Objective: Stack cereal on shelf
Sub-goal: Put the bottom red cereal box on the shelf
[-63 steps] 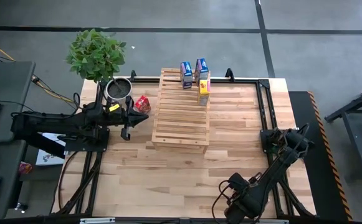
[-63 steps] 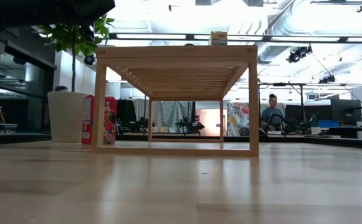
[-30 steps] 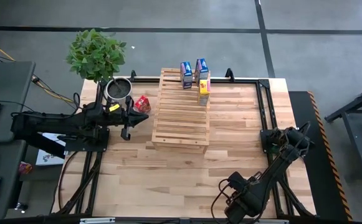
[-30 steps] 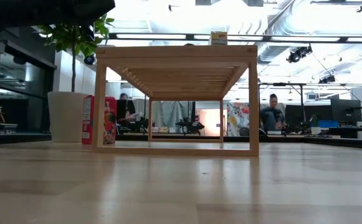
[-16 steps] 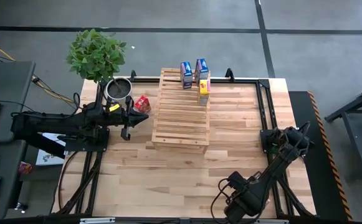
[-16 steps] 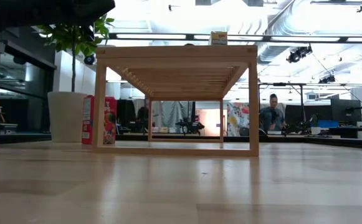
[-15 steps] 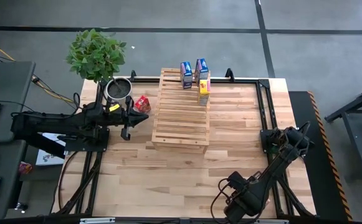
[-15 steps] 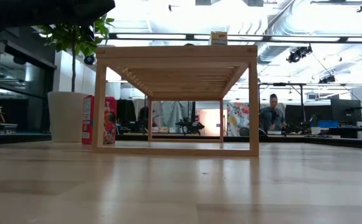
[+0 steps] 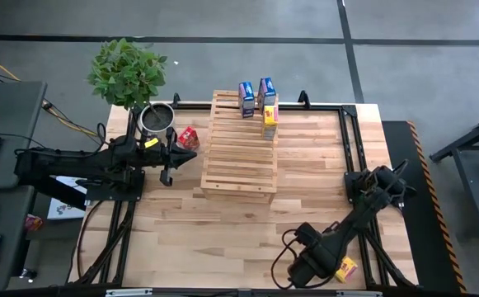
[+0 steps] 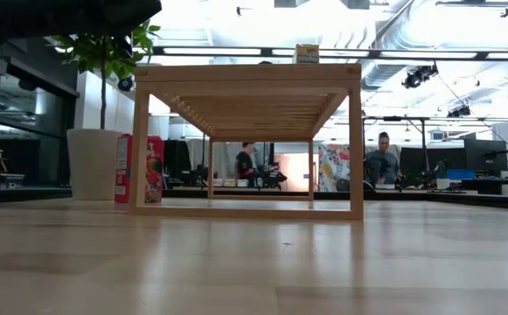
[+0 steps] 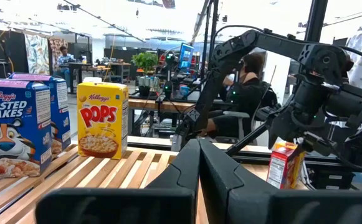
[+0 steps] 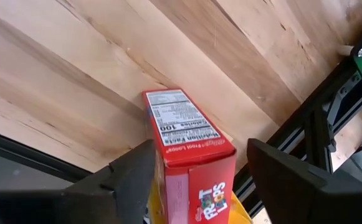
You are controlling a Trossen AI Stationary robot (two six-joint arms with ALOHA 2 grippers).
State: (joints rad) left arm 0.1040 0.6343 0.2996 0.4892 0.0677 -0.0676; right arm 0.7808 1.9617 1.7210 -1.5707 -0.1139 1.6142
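The shelf (image 9: 239, 157) stands at the middle of the table's far half. Two blue cereal boxes (image 9: 246, 98) (image 9: 266, 89) and a yellow one (image 9: 270, 117) stand on its far end. A red box (image 9: 188, 138) stands on the table left of it. My left gripper (image 9: 173, 162) hovers shut beside that box. Near the front edge my right gripper (image 12: 199, 149) points down, open, one finger on each side of another red box (image 12: 190, 146). This box stands upright on the table with its nutrition panel on a side, and a yellow box (image 9: 346, 268) lies next to it. My right gripper stands astride the red box from above. One finger (image 12: 137, 177) lies close against the box's side wall (image 12: 159, 168), and I cannot tell whether it touches. The other finger (image 12: 286, 180) stands clear of the box, with a gap showing.
A potted plant (image 9: 128, 73) stands at the far left corner. A black frame rail (image 12: 321, 137) runs along the table's edge close to the right gripper. Bare planks lie between the shelf and the front edge.
My right arm has swung a little toward the table's left along the front edge. That has uncovered the yellow box on the table beside it. My left arm and the boxes on the shelf have kept still.
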